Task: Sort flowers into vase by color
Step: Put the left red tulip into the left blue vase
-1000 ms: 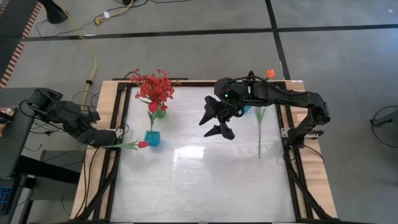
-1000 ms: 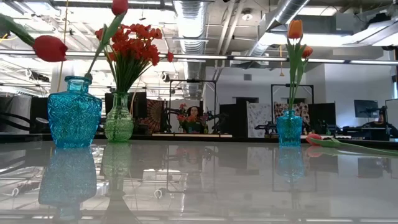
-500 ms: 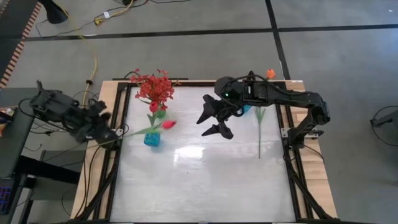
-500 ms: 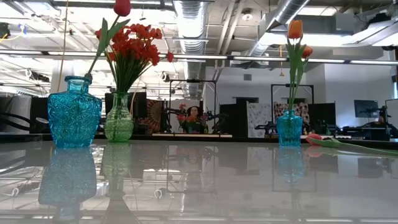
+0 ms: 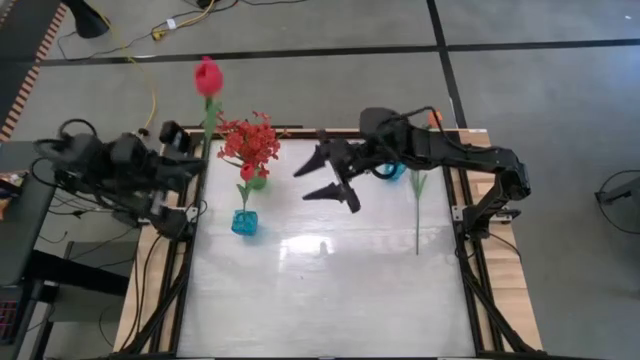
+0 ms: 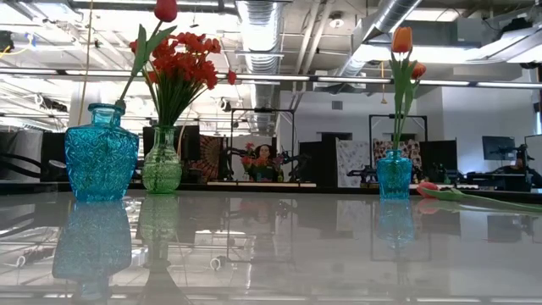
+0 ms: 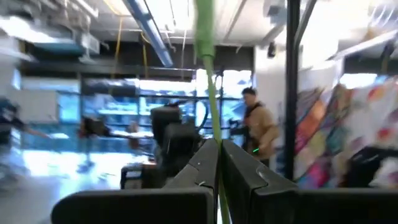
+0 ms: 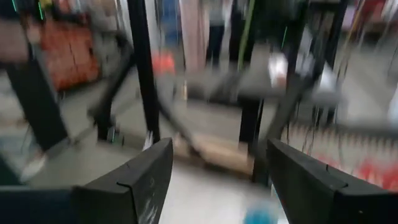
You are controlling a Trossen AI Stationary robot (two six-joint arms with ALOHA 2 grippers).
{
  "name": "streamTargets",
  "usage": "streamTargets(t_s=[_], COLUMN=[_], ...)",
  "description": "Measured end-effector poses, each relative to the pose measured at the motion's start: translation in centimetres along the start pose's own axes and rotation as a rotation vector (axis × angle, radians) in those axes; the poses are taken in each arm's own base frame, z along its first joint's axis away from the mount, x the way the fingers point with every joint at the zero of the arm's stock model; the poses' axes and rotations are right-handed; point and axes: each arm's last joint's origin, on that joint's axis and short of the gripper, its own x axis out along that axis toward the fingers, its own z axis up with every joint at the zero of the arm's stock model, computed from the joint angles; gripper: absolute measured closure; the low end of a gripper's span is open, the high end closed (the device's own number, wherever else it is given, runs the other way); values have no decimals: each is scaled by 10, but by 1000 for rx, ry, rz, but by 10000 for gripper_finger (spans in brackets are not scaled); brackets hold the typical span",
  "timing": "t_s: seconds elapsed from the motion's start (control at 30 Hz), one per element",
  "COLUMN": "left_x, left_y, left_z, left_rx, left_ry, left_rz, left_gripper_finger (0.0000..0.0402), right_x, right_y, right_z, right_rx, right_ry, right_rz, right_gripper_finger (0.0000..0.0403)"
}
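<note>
Flowers stand in three vases on glossy table (image 5: 330, 300); open workshop behind. Left gripper (image 7: 219, 163), at left edge, clamps upright tulip (image 5: 208, 76). Right gripper (image 5: 329, 176), spread wide, hovers near far edge.

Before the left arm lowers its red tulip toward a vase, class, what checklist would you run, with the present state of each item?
1. Left gripper shut on the red tulip's stem: ok.
2. Red tulip lifted above the table's left rear corner, clear of the vases: ok.
3. Left blue vase upright, already holding one red tulip: ok.
4. Green vase holds only the red spray: ok.
5. Right gripper open, empty, above the table's rear middle: ok.
6. Tulip's stem lined up over the left blue vase: not ok.
</note>
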Motion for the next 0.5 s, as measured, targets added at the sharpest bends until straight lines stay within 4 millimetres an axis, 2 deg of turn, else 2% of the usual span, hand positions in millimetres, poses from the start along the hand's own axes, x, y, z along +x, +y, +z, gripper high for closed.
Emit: streamTargets(t_s=[0.23,0.5], left_x=[44,77], left_y=[-10,3], left_z=[-22,-34], left_rx=[183,224], left_ry=[5,-91], left_rz=[176,212], left_gripper_finger=[401,401], right_x=[-8,-13], right_y=[1,-4], right_z=[40,46], right_rx=[-109,-131], right_ry=[-386,-455], right_rz=[-40,-134], right_gripper_finger=[119,119])
